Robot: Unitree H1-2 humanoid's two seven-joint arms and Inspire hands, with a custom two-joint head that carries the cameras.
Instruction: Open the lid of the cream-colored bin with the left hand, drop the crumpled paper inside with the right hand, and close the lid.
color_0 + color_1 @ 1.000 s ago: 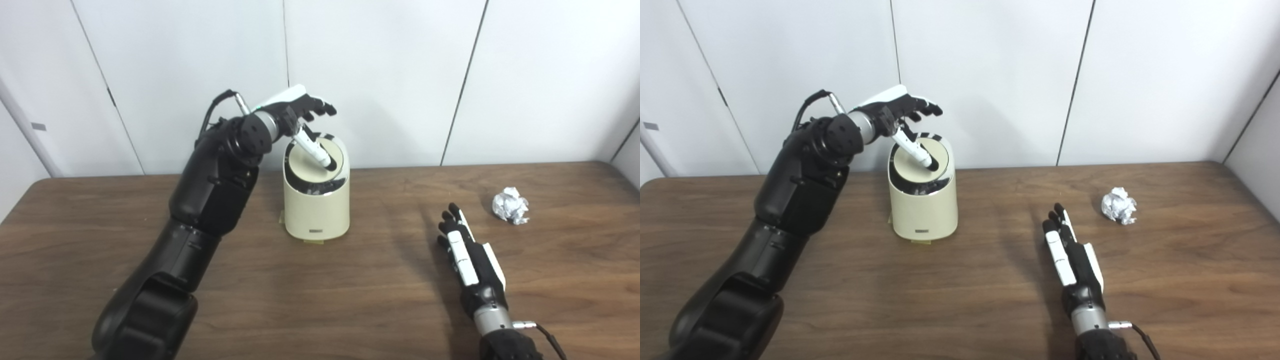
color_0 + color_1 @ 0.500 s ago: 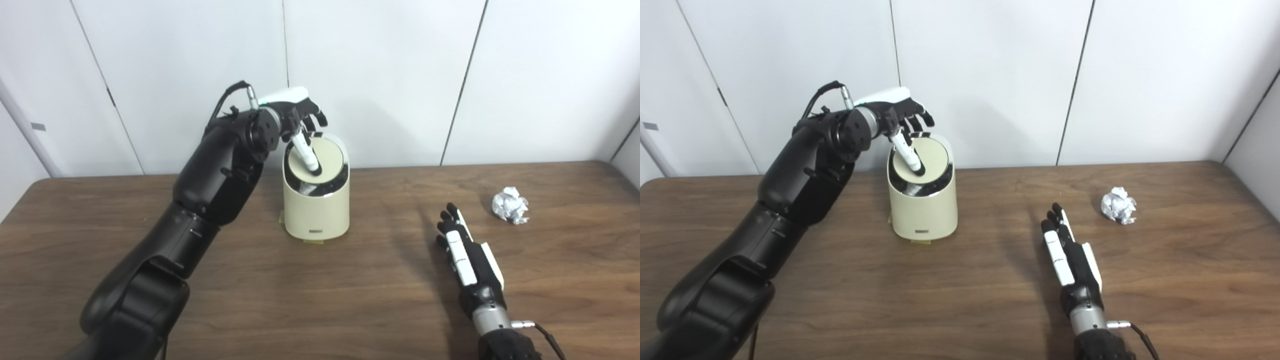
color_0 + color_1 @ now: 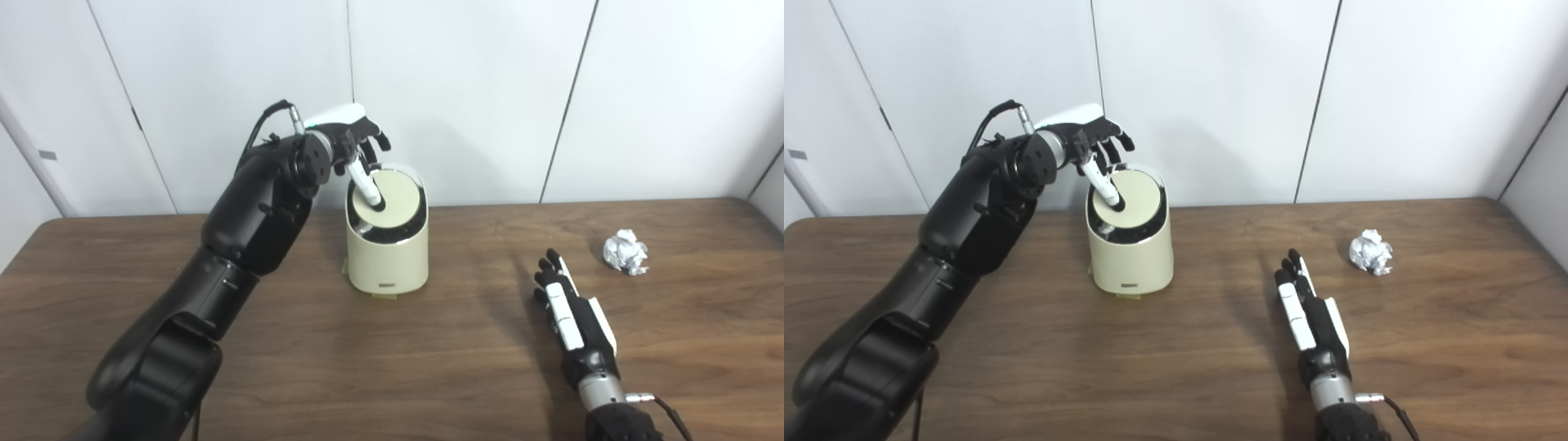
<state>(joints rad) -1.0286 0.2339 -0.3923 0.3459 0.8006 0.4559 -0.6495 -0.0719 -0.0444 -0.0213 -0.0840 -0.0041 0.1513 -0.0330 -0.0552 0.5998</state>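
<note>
**Left thumb on the bin lid**

Left hand (image 3: 352,131), fingers spread, pokes its thumb on the tilted lid (image 3: 392,199) of the cream-colored cylindrical bin (image 3: 387,257); can't see inside. Right hand (image 3: 572,312) hovers, empty, above the brown wooden table (image 3: 367,367). Crumpled silvery paper ball (image 3: 625,252) sits near it.

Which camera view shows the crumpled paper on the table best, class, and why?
The left eye view: the crumpled paper looks slightly larger there, lying alone on the table, apart from the right hand. The right eye view shows the same paper, equally unobstructed, only a little smaller, so the difference is slight.
</note>
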